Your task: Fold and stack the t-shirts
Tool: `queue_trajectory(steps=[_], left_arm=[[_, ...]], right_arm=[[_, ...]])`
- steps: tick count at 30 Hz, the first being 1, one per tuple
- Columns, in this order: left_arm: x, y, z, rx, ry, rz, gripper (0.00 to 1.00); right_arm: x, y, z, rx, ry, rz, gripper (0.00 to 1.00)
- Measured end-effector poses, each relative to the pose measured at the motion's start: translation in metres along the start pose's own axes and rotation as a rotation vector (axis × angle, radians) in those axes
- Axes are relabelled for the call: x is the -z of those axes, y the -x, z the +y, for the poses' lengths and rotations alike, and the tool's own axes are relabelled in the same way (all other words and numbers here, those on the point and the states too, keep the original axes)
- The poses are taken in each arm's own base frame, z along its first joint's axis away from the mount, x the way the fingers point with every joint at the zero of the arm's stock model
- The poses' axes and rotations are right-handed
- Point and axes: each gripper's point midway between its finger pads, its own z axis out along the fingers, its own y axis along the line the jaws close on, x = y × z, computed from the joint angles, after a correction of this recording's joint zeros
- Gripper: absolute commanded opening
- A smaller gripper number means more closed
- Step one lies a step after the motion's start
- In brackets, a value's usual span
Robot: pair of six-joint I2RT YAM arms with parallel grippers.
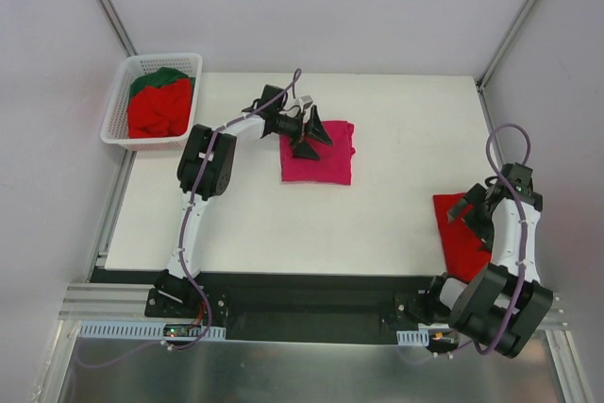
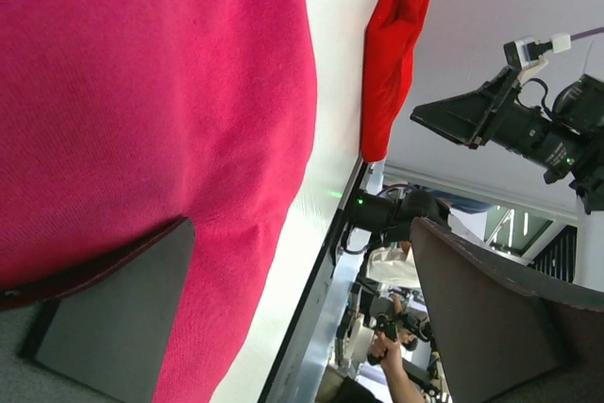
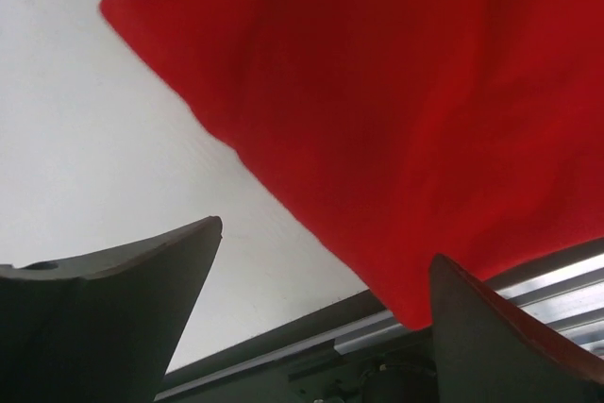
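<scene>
A folded magenta-pink t-shirt [image 1: 321, 159] [image 2: 142, 92] lies at the middle back of the white table [image 1: 396, 139]. My left gripper [image 1: 310, 139] [image 2: 302, 313] hovers over its left part, open, with one finger [image 2: 113, 313] against the cloth and nothing held. A bright red t-shirt [image 1: 460, 233] [image 3: 396, 110] [image 2: 392, 54] lies at the table's front right edge, partly hanging past it. My right gripper [image 1: 475, 214] [image 3: 311, 313] stands open just beside and over its near corner, empty. Red and dark green t-shirts [image 1: 159, 106] are heaped in the basket.
The white lattice basket [image 1: 118, 101] stands off the table's back left corner. A black rail and metal frame [image 1: 311, 304] run along the near edge. Grey enclosure walls and posts surround the table.
</scene>
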Motion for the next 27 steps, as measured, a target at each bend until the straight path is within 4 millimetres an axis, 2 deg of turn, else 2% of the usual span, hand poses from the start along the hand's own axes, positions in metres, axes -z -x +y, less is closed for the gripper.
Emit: queue_trajectory(steps=[5,11,23,27], left_arm=[[-0.001,0.000,0.004,0.003,0.000,0.002,0.99],[0.001,-0.005,0.012,0.002,-0.012,0.010,0.99],[0.026,-0.015,0.023,0.023,-0.031,-0.002,0.99],[0.034,-0.025,0.025,0.025,-0.028,-0.005,0.99]], right_arm=[[-0.012,0.000,-0.021,-0.062,-0.087,0.053,0.96],[-0.022,0.005,-0.032,-0.105,-0.124,0.059,0.96],[-0.059,0.008,-0.029,-0.125,-0.139,0.152,0.96],[-0.064,0.018,-0.019,-0.141,-0.105,0.166,0.96]])
